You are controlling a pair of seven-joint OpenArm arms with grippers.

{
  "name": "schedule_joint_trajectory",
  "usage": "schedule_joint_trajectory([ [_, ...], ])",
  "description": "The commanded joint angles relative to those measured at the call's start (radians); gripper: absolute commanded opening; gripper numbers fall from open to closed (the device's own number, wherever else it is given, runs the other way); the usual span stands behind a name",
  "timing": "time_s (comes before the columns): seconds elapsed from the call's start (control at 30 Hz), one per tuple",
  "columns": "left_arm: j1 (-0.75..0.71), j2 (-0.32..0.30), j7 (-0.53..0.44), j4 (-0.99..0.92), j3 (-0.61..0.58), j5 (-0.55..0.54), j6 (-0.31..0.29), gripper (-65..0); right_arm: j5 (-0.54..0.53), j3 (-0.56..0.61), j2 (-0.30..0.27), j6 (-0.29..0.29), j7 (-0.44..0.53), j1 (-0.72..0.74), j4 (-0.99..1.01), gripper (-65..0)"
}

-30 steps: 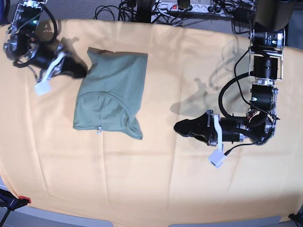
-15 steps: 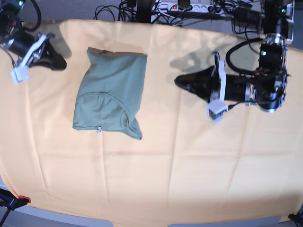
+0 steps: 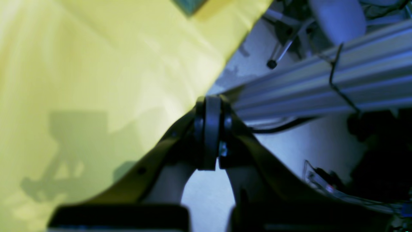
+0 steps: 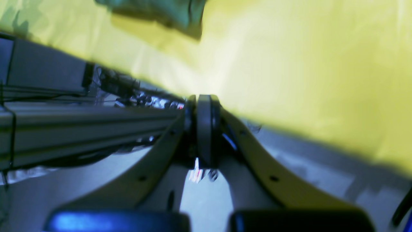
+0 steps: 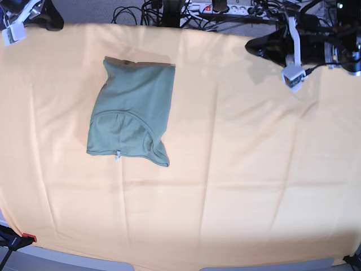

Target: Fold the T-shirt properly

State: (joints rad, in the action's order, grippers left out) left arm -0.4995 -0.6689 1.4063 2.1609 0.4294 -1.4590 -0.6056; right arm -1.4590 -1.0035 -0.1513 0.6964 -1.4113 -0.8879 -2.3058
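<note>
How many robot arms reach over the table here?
2: the right arm at the base view's upper left, the left arm at its upper right. Both are partly out of frame.

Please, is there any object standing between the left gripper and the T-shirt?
No, nothing visible stands in the way. Between the left gripper and the T-shirt, the base view shows only the bare, pale cloth covering the table.

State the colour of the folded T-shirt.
Muted grey-green, on the folded soft fabric T-shirt; shows best in the base view.
</note>
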Motion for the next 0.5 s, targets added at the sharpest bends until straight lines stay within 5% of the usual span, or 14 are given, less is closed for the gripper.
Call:
schedule_joint_trajectory([
  [0.0, -0.041, -0.015, -0.01, 0.037, 0.029, -0.025, 0.001, -65.0, -0.025, -0.014, -0.004, 0.002, 0.015, -0.038, -0.013, -65.0],
  [0.3, -0.481, -0.011, -0.01, 0.161, 0.22, -0.025, 0.02, -65.0, -0.025, -0.018, 0.055, 0.002, 0.015, -0.262, -0.013, -65.0],
  [0.47, -0.678, 0.049, -0.01, 0.154, 0.238, -0.025, 0.008, -65.0, -0.025, -0.006, 0.065, 0.002, 0.015, -0.346, 0.028, -65.0],
])
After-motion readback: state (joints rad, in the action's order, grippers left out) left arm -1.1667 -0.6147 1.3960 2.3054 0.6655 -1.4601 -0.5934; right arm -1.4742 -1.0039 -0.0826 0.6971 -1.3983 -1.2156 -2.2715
